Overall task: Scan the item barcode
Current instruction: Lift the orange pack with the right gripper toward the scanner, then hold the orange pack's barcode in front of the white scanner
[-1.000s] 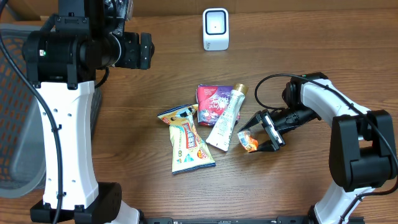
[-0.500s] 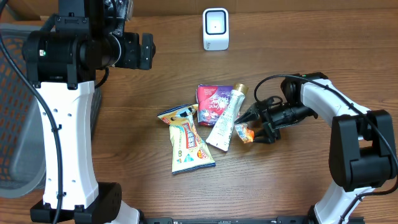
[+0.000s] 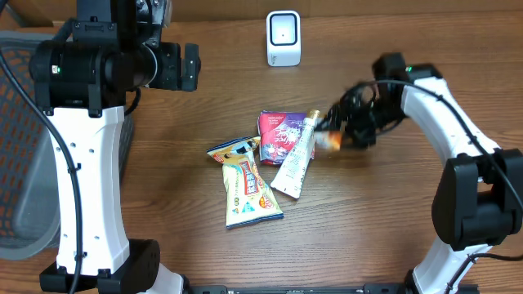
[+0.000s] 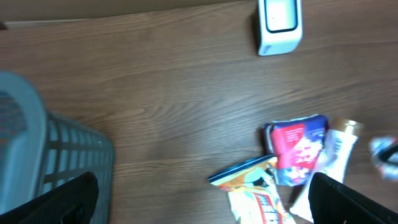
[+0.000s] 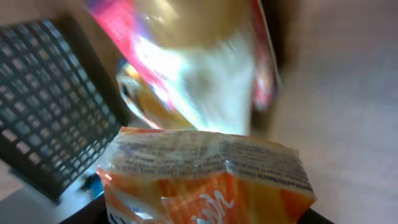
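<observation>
A small orange snack packet (image 3: pixel 329 140) hangs blurred above the table, just right of the item pile, with my right gripper (image 3: pixel 341 133) shut on it. Seen from the right wrist, the packet (image 5: pixel 205 180) fills the lower frame between the dark jaws, its fine print facing the camera. The white barcode scanner (image 3: pixel 283 38) stands at the back centre and also shows in the left wrist view as scanner (image 4: pixel 280 25). My left gripper (image 3: pixel 188 67) is raised over the left side of the table, open and empty, its fingertips (image 4: pixel 62 202) wide apart.
On the table lie a red pouch (image 3: pixel 278 131), a white tube (image 3: pixel 298 155) and a yellow snack packet (image 3: pixel 245 184). A grey mesh basket (image 3: pixel 16 163) stands off the left edge. The left arm's tall white column (image 3: pixel 82 163) rises at the left.
My right arm has swung the orange packet back toward the scanner. The left gripper has opened a little wider.
</observation>
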